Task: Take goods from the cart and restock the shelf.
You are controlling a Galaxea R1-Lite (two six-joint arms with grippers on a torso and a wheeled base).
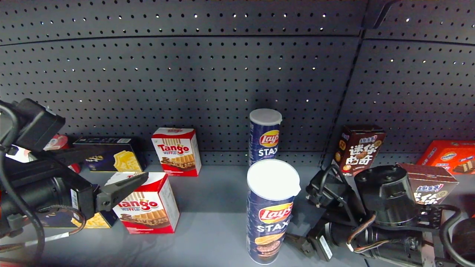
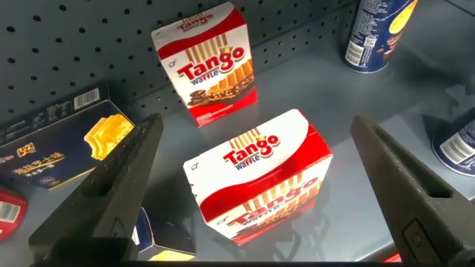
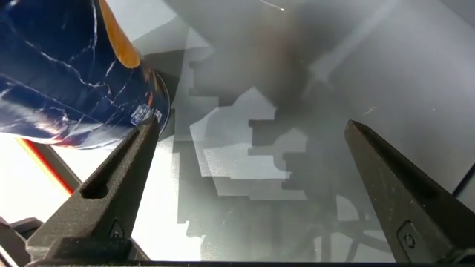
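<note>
Both spread: L gripper point(image 2: 254, 126) over front wafer box point(image 2: 260, 178), R gripper point(image 3: 250, 127) beside can point(image 3: 63, 78).

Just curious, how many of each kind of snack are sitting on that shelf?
Chip cans: 2
Red-and-white wafer boxes: 2
Dark blue boxes: 2
Brown boxes: 2
Orange box: 1
Red pack, mostly hidden: 1
Total: 10

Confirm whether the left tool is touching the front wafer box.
Apart. In the left wrist view the left tool is open around the front wafer box, and bare shelf shows between the box and the tool on both sides.
</note>
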